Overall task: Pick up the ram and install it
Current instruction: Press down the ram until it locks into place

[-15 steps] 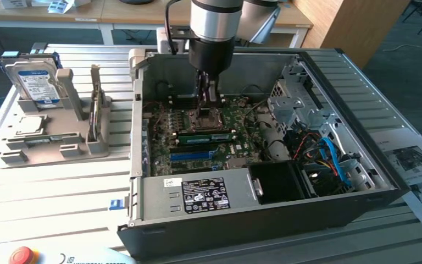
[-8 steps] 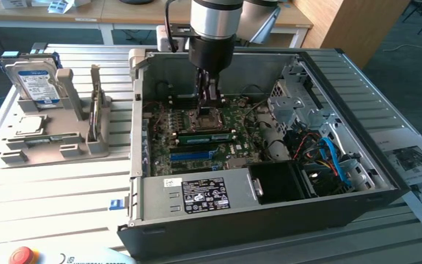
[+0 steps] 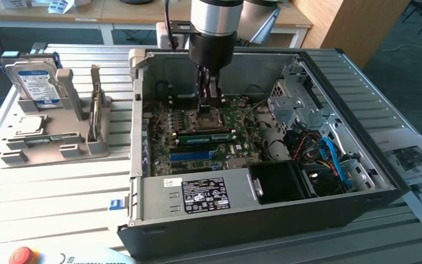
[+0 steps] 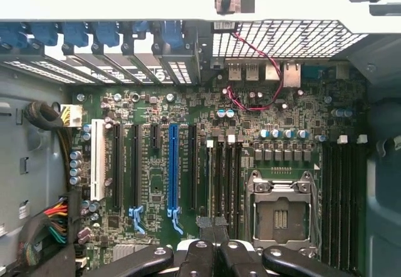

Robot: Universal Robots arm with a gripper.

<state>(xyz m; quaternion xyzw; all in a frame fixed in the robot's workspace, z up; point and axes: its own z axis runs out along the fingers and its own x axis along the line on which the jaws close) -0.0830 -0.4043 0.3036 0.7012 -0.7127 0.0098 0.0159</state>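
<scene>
Pressed-together fingers [image 4: 202, 255] of the hand [image 3: 211, 107] hang over the motherboard's memory slots, pinching nothing. In the exterior view the green ram [image 3: 207, 137] lies at six o'clock from the hand, apparently already standing in its slot between the CPU socket [image 4: 280, 211] and the blue slot [image 3: 193, 155]. Seating it well probably calls for a straight, even downward push along its top edge.
</scene>
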